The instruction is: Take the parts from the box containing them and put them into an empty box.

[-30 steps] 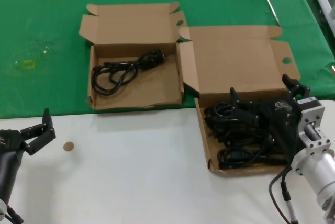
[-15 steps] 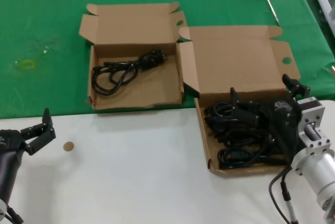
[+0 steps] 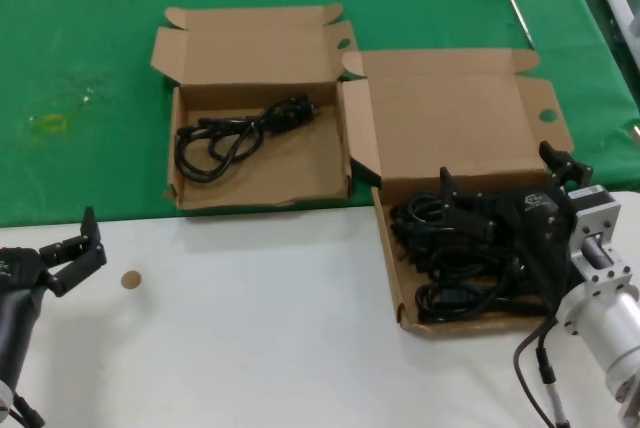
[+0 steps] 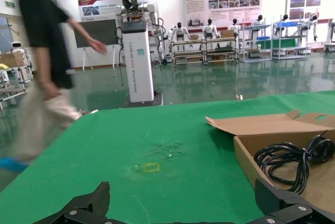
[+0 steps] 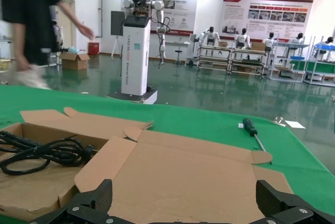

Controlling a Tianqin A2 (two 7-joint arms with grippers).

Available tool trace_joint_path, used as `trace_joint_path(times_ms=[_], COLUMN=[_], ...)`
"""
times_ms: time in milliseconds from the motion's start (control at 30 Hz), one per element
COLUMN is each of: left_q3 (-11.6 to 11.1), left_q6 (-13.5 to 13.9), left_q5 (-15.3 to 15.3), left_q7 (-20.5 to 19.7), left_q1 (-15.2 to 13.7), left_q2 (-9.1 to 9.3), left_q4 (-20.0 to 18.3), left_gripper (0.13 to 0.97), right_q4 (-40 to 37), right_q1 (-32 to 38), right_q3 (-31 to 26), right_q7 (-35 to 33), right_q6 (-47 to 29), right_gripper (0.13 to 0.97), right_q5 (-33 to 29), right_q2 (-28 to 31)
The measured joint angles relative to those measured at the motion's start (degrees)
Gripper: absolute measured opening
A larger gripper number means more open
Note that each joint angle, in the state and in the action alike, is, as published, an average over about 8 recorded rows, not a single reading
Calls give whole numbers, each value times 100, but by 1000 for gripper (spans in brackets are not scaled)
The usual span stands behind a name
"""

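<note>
Because the parts (image 3: 455,263) are thin rubbery cables coiled in loose, overlapping loops, they will likely sag, snag on each other and drag neighbours along when lifted; a pinch across several strands of one bundle looks safer than a grab at a plug. They fill the larger box (image 3: 387,268) at the table's right, and one cable (image 3: 235,133) already lies in the smaller box (image 3: 262,188), whose wall touches the larger box's flap. The right gripper (image 3: 500,186) hangs over the pile with its claw spread wide, holding nothing. The left gripper (image 3: 82,240) waits near the table's left edge, claw also apart. The head view alone shows the heaped cables; the right wrist view sees over them to the open lid (image 5: 183,177), the screwdriver (image 5: 253,132) and a hall beyond, where a person (image 5: 31,25) walks past.
</note>
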Motion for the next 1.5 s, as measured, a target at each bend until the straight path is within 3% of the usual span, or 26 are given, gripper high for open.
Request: trace_joint_path(times_ms=[1500], left_q3=[0], left_q6=[0], left_q5=[0], left_q7=[0], left_q1=[0], left_q2=[0], left_q4=[0], left_gripper=[966], right_q4=[0], right_q1=[0], right_q3=[0], right_q7=[0], right_q6=[0], right_gripper=[966], right_q5=[0], right_q2=[0])
